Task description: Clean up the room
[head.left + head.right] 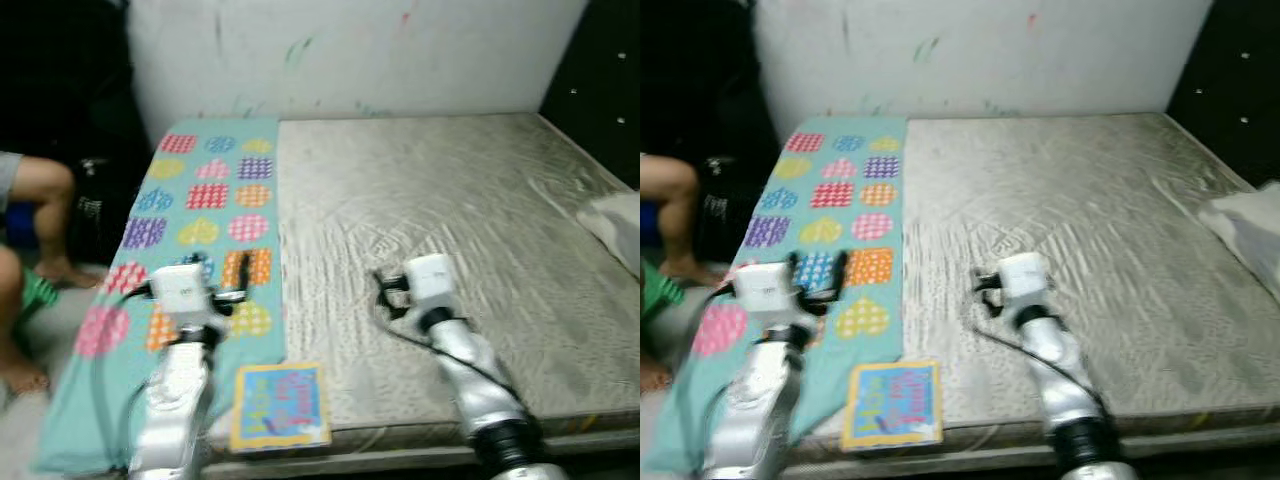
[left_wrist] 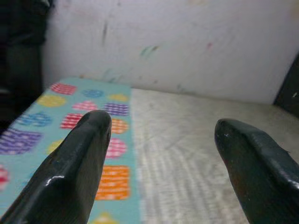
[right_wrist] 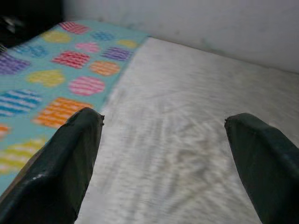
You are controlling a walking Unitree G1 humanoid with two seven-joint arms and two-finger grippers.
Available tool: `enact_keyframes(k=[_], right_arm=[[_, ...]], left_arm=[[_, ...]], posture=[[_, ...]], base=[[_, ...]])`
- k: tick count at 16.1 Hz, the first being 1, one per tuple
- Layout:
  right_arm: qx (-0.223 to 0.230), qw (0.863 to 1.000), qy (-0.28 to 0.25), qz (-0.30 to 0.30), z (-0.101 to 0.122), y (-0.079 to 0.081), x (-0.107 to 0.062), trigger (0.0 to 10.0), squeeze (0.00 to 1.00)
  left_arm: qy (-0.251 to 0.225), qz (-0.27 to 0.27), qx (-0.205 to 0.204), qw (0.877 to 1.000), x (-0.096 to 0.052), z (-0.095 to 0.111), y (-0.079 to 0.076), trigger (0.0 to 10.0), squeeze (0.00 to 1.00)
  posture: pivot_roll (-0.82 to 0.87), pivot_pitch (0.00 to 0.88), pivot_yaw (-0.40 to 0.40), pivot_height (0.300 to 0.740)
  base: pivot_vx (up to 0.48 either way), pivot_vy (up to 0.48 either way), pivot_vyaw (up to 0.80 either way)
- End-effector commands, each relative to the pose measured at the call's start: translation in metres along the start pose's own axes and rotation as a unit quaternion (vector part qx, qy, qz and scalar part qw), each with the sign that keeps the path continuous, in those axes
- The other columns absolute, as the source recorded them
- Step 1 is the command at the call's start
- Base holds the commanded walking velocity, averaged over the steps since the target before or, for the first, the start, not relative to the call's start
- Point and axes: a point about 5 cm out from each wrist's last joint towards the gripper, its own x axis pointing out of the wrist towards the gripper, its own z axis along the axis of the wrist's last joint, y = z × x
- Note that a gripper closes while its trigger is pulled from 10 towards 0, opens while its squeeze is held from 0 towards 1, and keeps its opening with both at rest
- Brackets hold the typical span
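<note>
A colourful children's book point(image 1: 280, 405) lies flat at the bed's near edge, just right of my left arm. A teal blanket point(image 1: 205, 200) with bright hearts and circles covers the left strip of the grey mattress point(image 1: 450, 190). My left gripper point(image 2: 163, 126) hovers open and empty over the blanket point(image 2: 70, 121), pointing toward the wall. My right gripper point(image 3: 163, 119) is held open and empty above the bare mattress point(image 3: 187, 140) near its middle. Both silver arms reach in from the near edge.
A person sits at the left beside the bed, with a bare knee point(image 1: 45, 180) and foot showing. A white pillow point(image 1: 615, 225) lies at the right edge. The stained white wall point(image 1: 350, 50) backs the bed; a dark headboard point(image 1: 600, 70) stands at right.
</note>
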Motion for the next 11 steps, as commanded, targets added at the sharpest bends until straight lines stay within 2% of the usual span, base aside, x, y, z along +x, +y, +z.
enact_keyframes(k=[1, 4, 10, 11], right_arm=[[-0.003, 1.0, 0.006, -0.007, -0.0033, -0.0074, -0.002, 10.0, 0.0], [0.006, 1.0, 0.009, -0.006, -0.0047, -0.0029, -0.002, 10.0, 0.0], [0.008, 1.0, 0.012, -0.008, -0.005, -0.0038, -0.0014, 10.0, 0.0], [0.009, 1.0, 0.012, -0.009, -0.0049, -0.004, -0.0014, 10.0, 0.0]], left_arm=[[0.002, -0.012, -0.006, 1.0, 0.0019, -0.0003, -0.0072, 10.0, 0.0], [-0.004, -0.008, -0.005, 1.0, 0.0054, 0.0024, -0.0058, 10.0, 0.0], [-0.005, 0.004, -0.001, 1.0, 0.0057, 0.0022, -0.0035, 10.0, 0.0], [-0.005, 0.007, -0.002, 1.0, 0.0054, 0.002, -0.0029, 10.0, 0.0]], posture=[[-0.15, 0.0, 0.051, 0.74], [-0.15, 0.0, 0.058, 0.74], [-0.15, 0.0, 0.056, 0.74], [-0.15, 0.0, 0.056, 0.74]], base=[[0.0, 0.48, 0.0], [0.0, 0.48, 0.0], [0.0, 0.0, 0.0], [0.0, 0.0, -0.57]])
